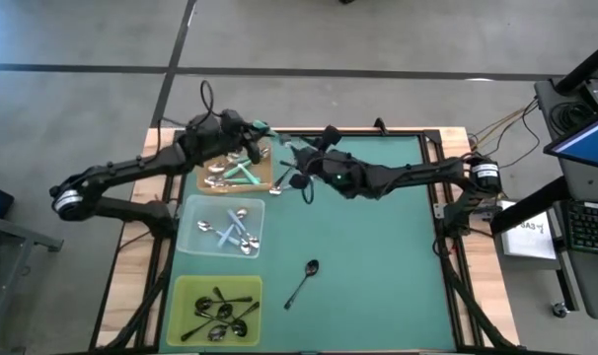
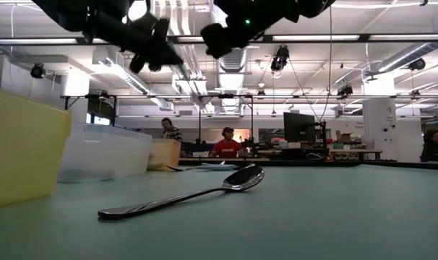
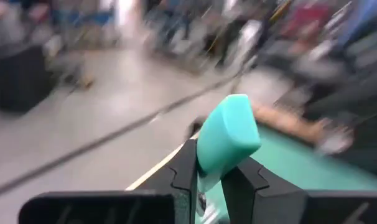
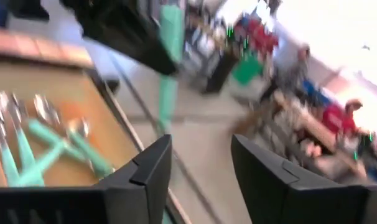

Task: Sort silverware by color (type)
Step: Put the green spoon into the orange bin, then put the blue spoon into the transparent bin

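My left gripper [image 1: 259, 138] is above the far right corner of the brown tray [image 1: 206, 182] and is shut on a mint-teal spoon [image 1: 269, 130]. Several mint-teal spoons [image 1: 242, 174] lie in that tray. My right gripper [image 1: 294, 158] hovers just right of the tray, open, facing the left gripper [image 4: 132, 37] and its spoon [image 4: 170, 62]. Pale blue spoons [image 1: 228, 233] lie in the clear tray [image 1: 192, 212], and black spoons [image 1: 220, 308] in the yellow-green tray [image 1: 186, 291]. One black-handled spoon [image 1: 303, 281] lies flat on the green mat. My left gripper [image 3: 213, 165] pinches the mint-teal spoon by its handle between the two fingers. The handle's broad free end [image 3: 229, 134] sticks out past the fingertips. The spoon is lifted clear of the tray; its bowl is hidden behind the fingers.
The three trays stand in a row along the mat's left side. The lone spoon [image 2: 204, 189] lies near the mat's middle, with bare green mat to its right. People sit in the room beyond the table's far edge.
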Robot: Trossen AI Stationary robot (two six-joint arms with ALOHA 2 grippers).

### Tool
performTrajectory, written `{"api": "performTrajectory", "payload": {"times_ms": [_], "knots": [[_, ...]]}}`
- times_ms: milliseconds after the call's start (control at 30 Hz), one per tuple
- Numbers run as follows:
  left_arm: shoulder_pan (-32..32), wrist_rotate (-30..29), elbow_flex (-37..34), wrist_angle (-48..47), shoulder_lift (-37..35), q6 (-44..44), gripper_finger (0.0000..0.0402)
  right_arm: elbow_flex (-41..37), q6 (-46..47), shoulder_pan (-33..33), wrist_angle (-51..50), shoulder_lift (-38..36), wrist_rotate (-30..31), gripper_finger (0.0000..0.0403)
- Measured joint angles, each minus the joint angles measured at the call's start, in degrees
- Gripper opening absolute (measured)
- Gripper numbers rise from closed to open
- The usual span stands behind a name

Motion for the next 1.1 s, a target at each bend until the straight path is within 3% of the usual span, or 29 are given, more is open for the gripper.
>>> {"api": "performTrajectory", "payload": {"times_ms": [100,233,400,500,600,800,933,1033,1100], "knots": [[4.06,-0.51,1.59,-12.03,-0.01,3.13,0.0031,1.74,8.12,-1.72,-15.34,-2.25,1.11,0.0165],[7.61,-0.99,5.12,-27.63,0.04,8.23,0.0031,4.96,25.26,-5.01,-36.99,-3.13,-2.52,0.0165],[8.42,-9.94,10.44,-43.18,0.17,16.11,0.0031,6.29,38.62,-9.24,-50.36,-2.61,-12.01,0.0157],[8.47,-14.95,13.36,-50.52,1.78,18.62,0.0031,5.05,39.52,-11.35,-50.72,-2.03,-18.06,0.0150],[8.53,-15.40,14.71,-54.81,4.71,18.48,0.0031,4.49,37.58,-12.52,-50.80,-0.51,-22.76,0.0144],[8.22,-15.71,13.99,-57.95,13.11,16.10,0.0032,4.47,27.82,-12.92,-50.72,2.93,-23.91,0.0136],[8.03,-15.74,14.57,-58.18,17.78,13.76,0.0057,4.47,23.96,-12.90,-50.67,4.26,-23.89,0.0138],[7.94,-12.40,15.85,-58.16,19.71,13.69,0.0075,4.47,22.53,-13.10,-50.69,4.92,-23.91,0.0138],[7.95,-6.89,16.90,-58.34,20.47,13.63,0.0083,4.45,22.03,-13.30,-50.64,5.08,-23.96,0.0136]]}}
